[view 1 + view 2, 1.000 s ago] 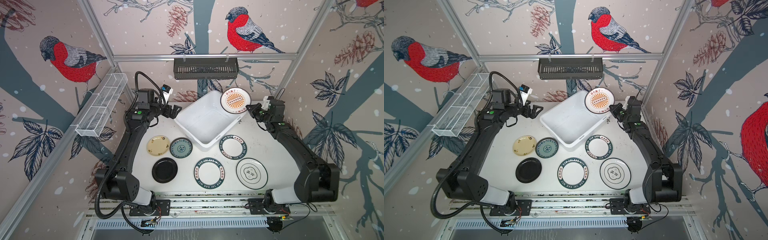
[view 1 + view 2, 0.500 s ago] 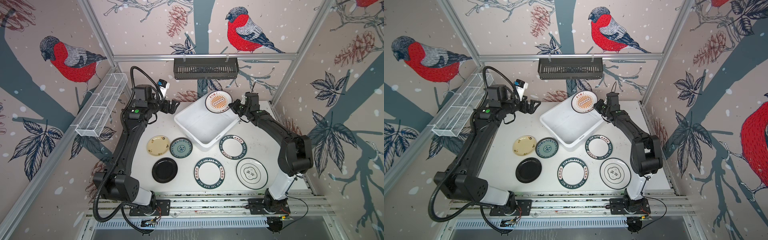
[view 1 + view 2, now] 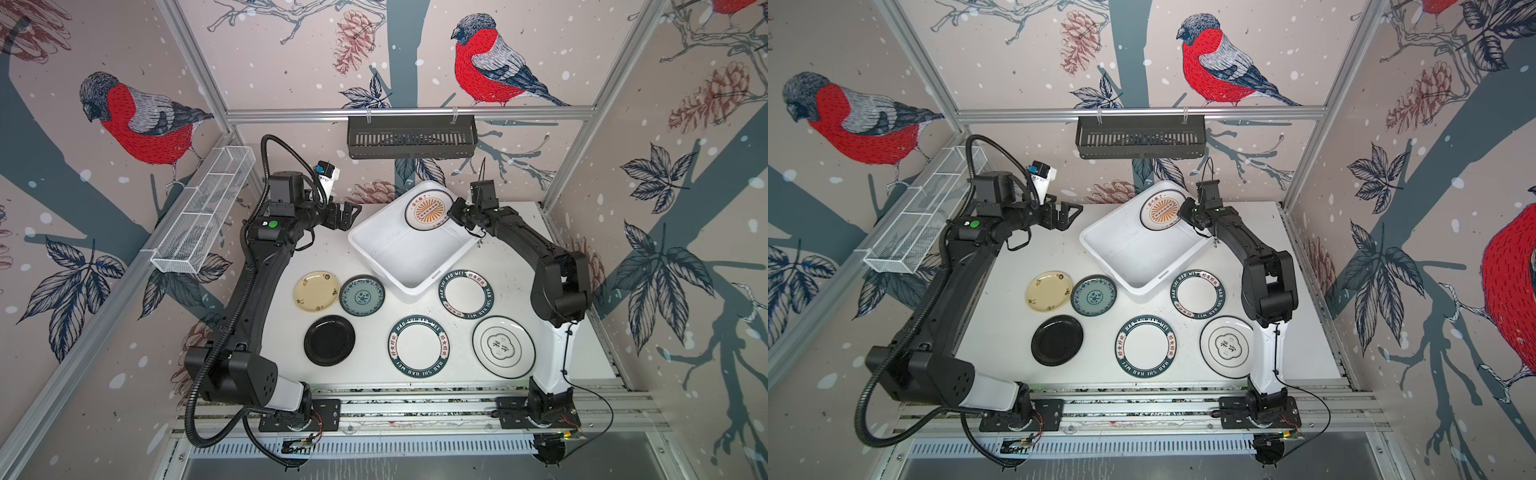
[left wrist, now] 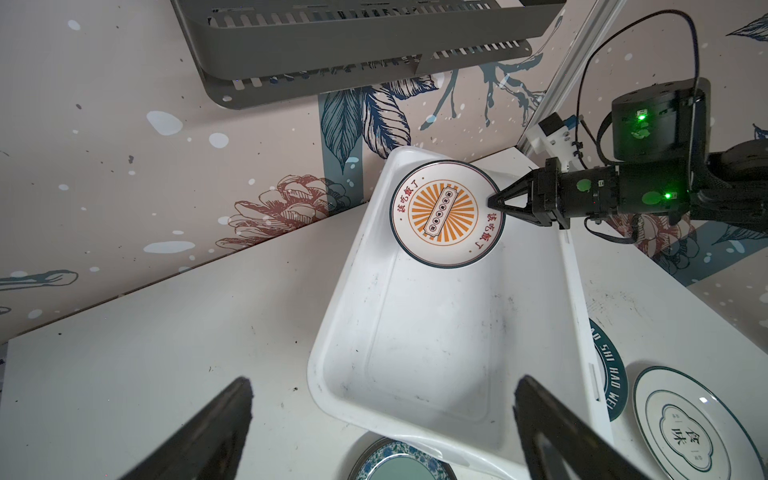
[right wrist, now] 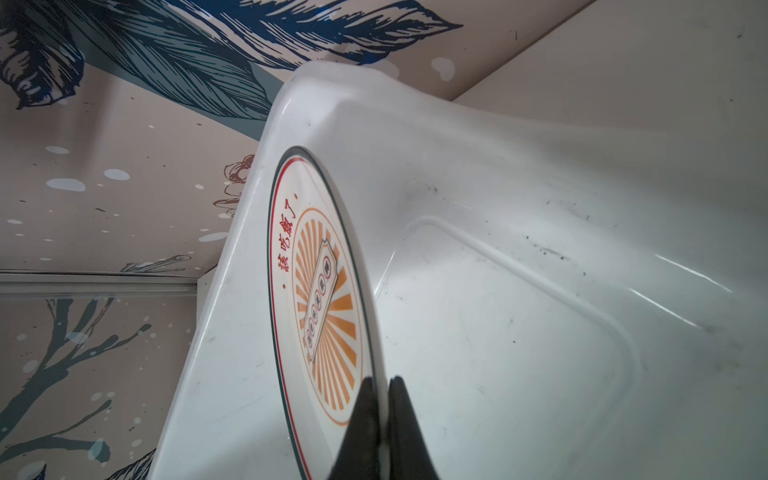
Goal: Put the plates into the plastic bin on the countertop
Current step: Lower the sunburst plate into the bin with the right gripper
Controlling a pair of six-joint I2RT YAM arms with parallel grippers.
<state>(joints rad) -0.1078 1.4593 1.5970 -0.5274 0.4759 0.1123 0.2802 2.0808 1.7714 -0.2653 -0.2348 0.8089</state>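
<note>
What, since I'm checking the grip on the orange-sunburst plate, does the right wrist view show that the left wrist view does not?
Only the right wrist view: a close, nearly edge-on look at the right tool shut on the rim of the white round plate with the orange sunburst.

Only the left wrist view: the left tool open and empty, the black slotted rack on the wall, and the white emblem plate and teal patterned plate on the white countertop.

Both: the sunburst plate held over the large white plastic bin.

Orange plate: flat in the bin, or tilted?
Tilted. The right hand pinches the plate by its rim, holding it slanted over the bin, at its far corner.
</note>
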